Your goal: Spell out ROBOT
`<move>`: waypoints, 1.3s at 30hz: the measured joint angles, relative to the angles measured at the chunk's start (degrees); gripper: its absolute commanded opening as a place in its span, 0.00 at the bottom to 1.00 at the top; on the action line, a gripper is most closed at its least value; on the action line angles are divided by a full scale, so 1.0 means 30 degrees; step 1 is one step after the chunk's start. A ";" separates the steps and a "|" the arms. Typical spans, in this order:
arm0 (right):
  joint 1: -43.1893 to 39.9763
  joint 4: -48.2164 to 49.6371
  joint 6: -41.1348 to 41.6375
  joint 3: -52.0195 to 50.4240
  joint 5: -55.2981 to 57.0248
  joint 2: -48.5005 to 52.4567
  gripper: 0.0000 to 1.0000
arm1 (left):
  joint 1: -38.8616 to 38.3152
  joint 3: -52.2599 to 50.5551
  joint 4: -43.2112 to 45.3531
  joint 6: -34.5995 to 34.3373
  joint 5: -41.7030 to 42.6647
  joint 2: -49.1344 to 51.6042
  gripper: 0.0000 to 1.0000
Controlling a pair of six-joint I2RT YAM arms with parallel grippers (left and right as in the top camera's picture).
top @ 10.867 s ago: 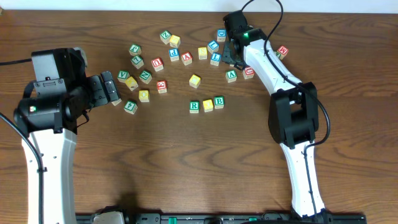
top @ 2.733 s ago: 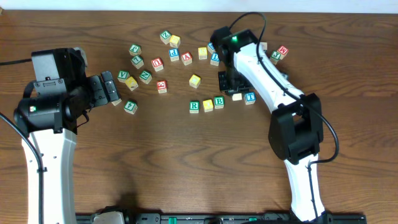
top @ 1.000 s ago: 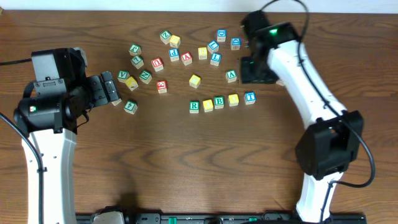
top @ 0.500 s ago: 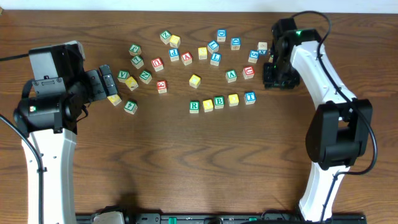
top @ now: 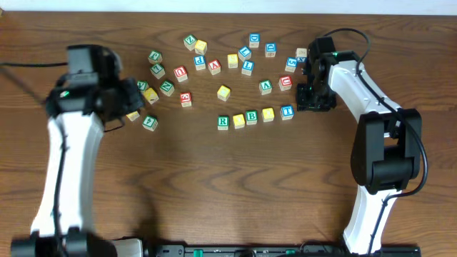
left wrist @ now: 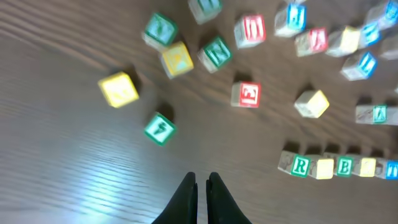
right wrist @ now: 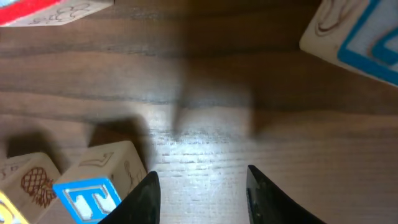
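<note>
Row of five cubes, overhead view: R cube (top: 223,122), first yellow cube (top: 238,121), B cube (top: 251,116), second yellow cube (top: 268,114) and T cube (top: 286,111). They stand side by side on the table (top: 214,185), below the scattered spare cubes (top: 214,66). The row's long axis runs across the table from the left arm's side to the right arm's side, and it rises slightly toward the far edge at the T end.

Right gripper (right wrist: 201,180): the jaws stand partly apart over bare wood, with nothing between them. In the right wrist view the T cube lies outside the jaws, just beside the outer face of one finger (right wrist: 148,194). Whether the two touch cannot be told. A red-lettered cube (top: 285,83) lies near the gripper, on its far side.

Left gripper (left wrist: 201,179): the fingers are closed together and hold nothing. It hangs over open table, well apart from the row, with the R end off to one side in the left wrist view.

Judgement: the word reads complete, with the yellow cubes standing as the two O's. The right arm is much the nearer to the row. Any withdrawal should therefore carry the fingers away from the T, along the row's axis and outward, so that the last letter is not dragged out of line.
</note>
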 measured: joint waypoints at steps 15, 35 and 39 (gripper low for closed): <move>0.0000 0.1180 -0.0532 -0.1253 -0.0474 0.0000 0.35 | -0.4211 -0.0415 0.1552 -0.3475 0.0386 0.4918 0.08; 0.0605 0.2222 -0.1719 -0.1268 -0.1421 0.0000 0.36 | -0.6054 -0.4444 0.7679 -0.6098 0.0393 0.5858 0.07; 0.0954 0.2266 -0.1756 -0.1268 -0.1443 0.0000 0.36 | -0.6499 -0.4444 0.8204 -0.6528 0.0393 0.6492 0.07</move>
